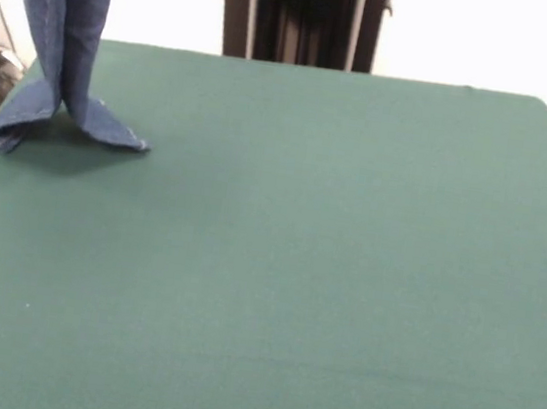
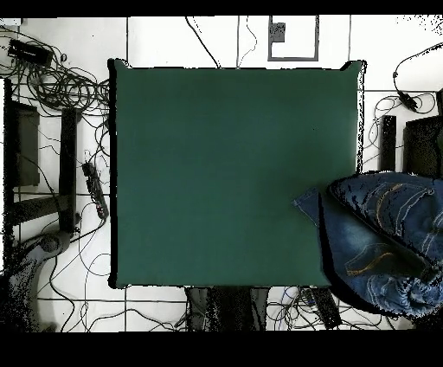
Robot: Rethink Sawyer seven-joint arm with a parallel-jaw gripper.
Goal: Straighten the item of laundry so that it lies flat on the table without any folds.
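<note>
1 pr jeans hangs, hems touching 1 table.

The floor is white with dark lines like big tiles, many black cables lie tangled on it beside dark boxes, and the wall behind looks bright white.
</note>
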